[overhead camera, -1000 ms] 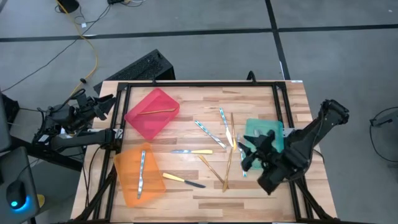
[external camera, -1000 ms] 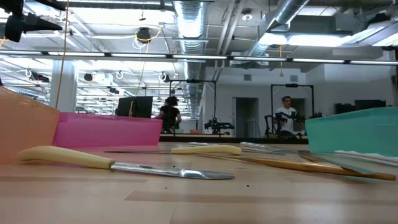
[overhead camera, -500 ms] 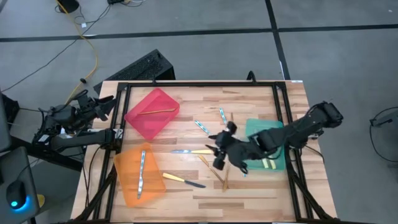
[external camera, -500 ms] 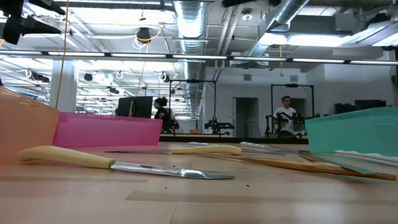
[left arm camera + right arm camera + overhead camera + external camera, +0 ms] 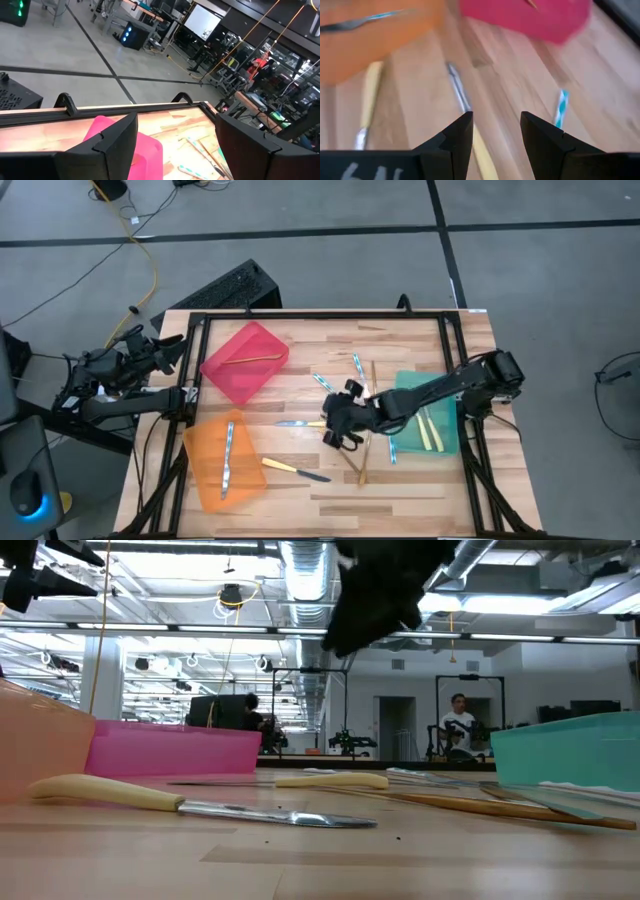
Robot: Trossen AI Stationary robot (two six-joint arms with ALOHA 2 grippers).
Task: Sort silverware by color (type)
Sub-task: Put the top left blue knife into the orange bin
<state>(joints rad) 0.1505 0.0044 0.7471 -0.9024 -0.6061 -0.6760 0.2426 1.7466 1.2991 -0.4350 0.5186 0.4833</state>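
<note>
Silverware: slim cutlery is spread over the wooden table (image 5: pixel 300 480); a loose cluster lies at mid-table between the red bin (image 5: pixel 245 362) and the green bin (image 5: pixel 430 415), with more pieces already lying in the bins.
Target piece: a yellow-handled knife (image 5: pixel 308 423) lies flat at mid-table, just beside the right gripper; in the right wrist view its handle (image 5: pixel 482 155) runs into the gap between the fingers.
Right gripper (image 5: pixel 340 425): it is stretched out from the green bin's side to the table's middle and is held above the board, as the low view shows; its fingers are parted by a narrow gap and nothing is held.
Left gripper (image 5: pixel 160 350): it is parked off the table's left edge, fingers spread wide and empty.
Other pieces: a second yellow-handled knife (image 5: pixel 190 802) lies near the orange bin (image 5: pixel 222 460); gold pieces (image 5: pixel 365 445) and silvery-blue ones (image 5: pixel 357 365) are crossed near the green bin.
Handling: the piece is judged light, stiff and thin, lying flush on the wood, so little is offered to the fingers; the metal blade is likely slippery.
Hold: the yellow handle is judged the better place, being thicker and less slick; it is best pinched across its width near the middle, so that the knife is not tipped.
Risk: neighbouring pieces may be nudged or caught in the same pinch.
</note>
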